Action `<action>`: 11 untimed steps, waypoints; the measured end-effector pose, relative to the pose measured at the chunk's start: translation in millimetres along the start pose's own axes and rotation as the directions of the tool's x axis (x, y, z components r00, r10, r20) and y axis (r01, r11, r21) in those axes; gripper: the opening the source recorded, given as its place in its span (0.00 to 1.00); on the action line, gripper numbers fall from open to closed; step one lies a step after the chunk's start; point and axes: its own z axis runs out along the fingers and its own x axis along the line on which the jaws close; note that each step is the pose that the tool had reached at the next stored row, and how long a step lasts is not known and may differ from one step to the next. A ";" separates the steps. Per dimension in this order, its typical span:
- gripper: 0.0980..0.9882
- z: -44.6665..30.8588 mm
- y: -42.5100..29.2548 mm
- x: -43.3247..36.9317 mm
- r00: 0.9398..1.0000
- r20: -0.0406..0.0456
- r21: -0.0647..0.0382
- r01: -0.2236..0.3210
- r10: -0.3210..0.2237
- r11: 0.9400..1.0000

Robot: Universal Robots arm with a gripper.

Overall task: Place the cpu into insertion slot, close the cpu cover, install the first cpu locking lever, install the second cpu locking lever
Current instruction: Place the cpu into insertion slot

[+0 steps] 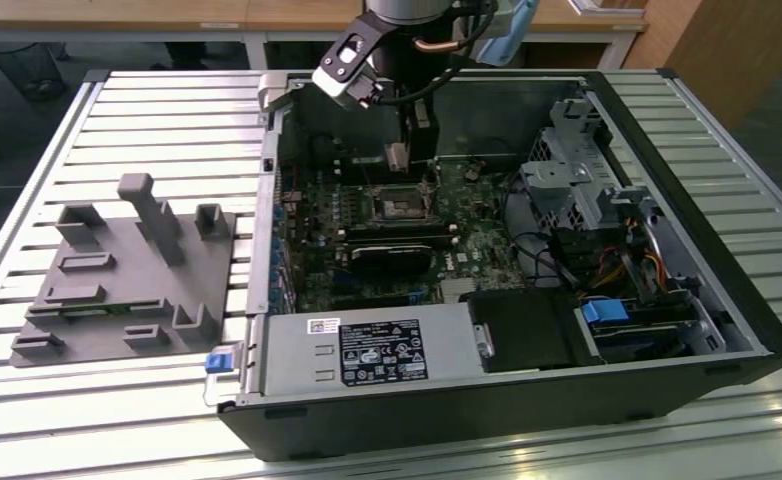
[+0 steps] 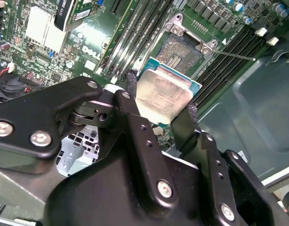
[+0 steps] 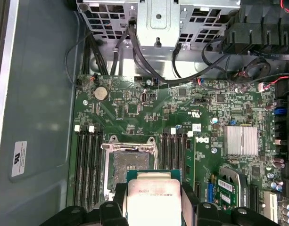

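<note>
Second wrist view: we see the gripper (image 2: pixel 161 97) clenched on the cpu (image 2: pixel 165 89) between 2 fingers (image 2: pixel 133 101), near the open insertion slot (image 2: pixel 184 52), apart from it.

Slatted metal table (image 1: pixel 138 110), open computer case (image 1: pixel 498 420) on it, grey fixture block (image 1: pixel 124 290) beside

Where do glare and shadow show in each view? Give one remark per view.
Exterior view: glare streaks the slatted table nearest the camera, while the motherboard inside the case lies in shade. Second wrist view: the metal top of the cpu gives a pale sheen. First wrist view: the top of the cpu looks washed bright, and the insertion slot looks dark.
</note>
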 end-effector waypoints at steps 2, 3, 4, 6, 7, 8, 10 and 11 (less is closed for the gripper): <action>0.50 0.2 0.0 0.0 1.000 0.000 0.000 0.000 0.000 1.000; 0.50 0.7 -0.1 0.0 1.000 0.000 0.000 0.000 0.000 1.000; 0.50 1.2 -0.1 0.0 1.000 0.000 0.000 0.000 0.000 1.000; 0.50 2.5 -0.2 0.1 1.000 0.000 0.000 0.000 0.000 1.000; 0.50 2.7 -0.2 0.1 1.000 0.000 0.000 0.000 0.000 1.000; 0.50 2.8 -0.3 0.1 1.000 0.000 0.000 0.000 0.000 1.000; 0.50 3.2 -0.3 0.1 1.000 0.000 0.000 0.000 0.000 1.000; 0.50 3.2 -0.3 0.1 1.000 0.000 0.000 0.000 0.000 1.000</action>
